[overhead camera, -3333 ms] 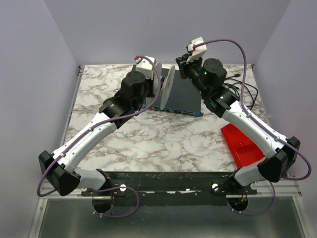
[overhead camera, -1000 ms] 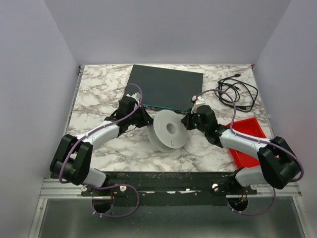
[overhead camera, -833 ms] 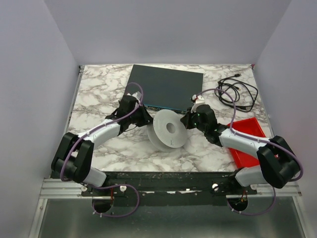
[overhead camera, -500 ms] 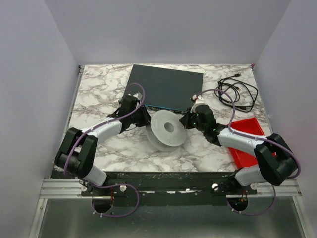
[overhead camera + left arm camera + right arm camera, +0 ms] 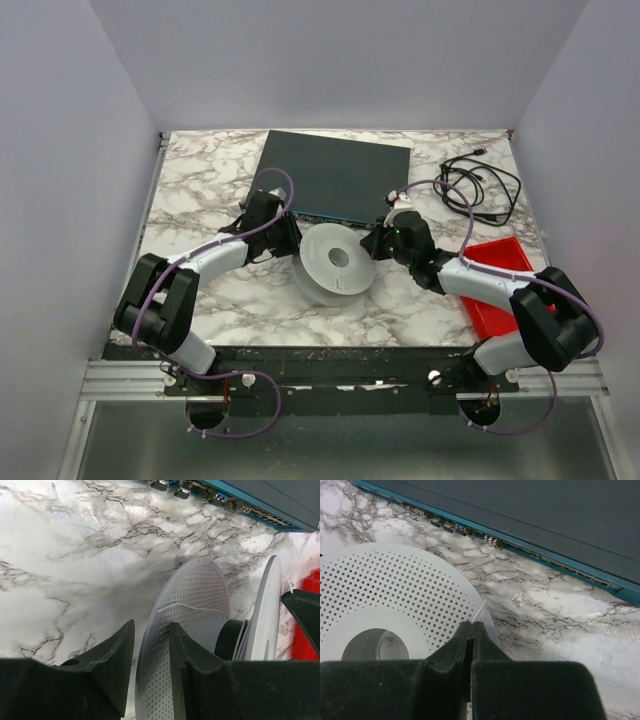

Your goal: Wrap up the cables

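left gripper (image 5: 150,628) astride spool flange (image 5: 195,595), network switch (image 5: 260,495) beyond

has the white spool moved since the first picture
Yes. The spool came toward the near edge, from over the dark box to the marble before it.

The spool (image 5: 325,281) sits before the switch (image 5: 335,175), the tray (image 5: 505,256) to its right
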Action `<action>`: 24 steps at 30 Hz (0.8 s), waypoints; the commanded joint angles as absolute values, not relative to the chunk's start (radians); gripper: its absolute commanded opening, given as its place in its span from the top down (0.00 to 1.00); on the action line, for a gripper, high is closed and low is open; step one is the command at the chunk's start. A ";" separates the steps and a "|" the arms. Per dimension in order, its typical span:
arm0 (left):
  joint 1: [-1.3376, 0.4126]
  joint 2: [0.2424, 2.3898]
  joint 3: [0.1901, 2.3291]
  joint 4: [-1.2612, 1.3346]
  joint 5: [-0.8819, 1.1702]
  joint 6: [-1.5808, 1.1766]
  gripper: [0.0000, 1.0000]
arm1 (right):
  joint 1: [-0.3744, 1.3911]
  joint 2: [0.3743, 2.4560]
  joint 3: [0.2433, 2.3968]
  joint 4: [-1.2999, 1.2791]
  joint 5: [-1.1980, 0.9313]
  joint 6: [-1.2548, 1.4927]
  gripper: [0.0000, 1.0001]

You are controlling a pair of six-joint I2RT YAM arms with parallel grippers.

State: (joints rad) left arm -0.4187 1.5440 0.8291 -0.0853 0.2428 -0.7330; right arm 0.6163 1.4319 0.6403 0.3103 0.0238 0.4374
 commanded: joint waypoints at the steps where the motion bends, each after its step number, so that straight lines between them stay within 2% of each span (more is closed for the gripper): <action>1: -0.413 1.570 0.854 -0.135 0.153 -0.700 0.65 | 0.626 1.451 0.661 0.346 -0.003 0.451 0.99; 10: -0.402 1.581 0.871 -0.126 0.206 -0.667 0.55 | 0.627 1.459 0.651 0.363 -0.005 0.460 0.99; 17: -0.390 1.561 0.867 -0.114 0.251 -0.632 0.40 | 0.627 1.462 0.640 0.374 -0.003 0.465 0.99; 24: -0.365 1.544 0.839 -0.091 0.303 -0.640 0.37 | 0.627 1.471 0.635 0.386 -0.003 0.467 0.99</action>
State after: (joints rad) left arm -0.3866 1.5616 0.8528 -0.1074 0.2676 -0.6521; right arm 0.6163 1.4490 0.6403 0.3450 0.0238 0.4492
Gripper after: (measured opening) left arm 0.624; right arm 0.030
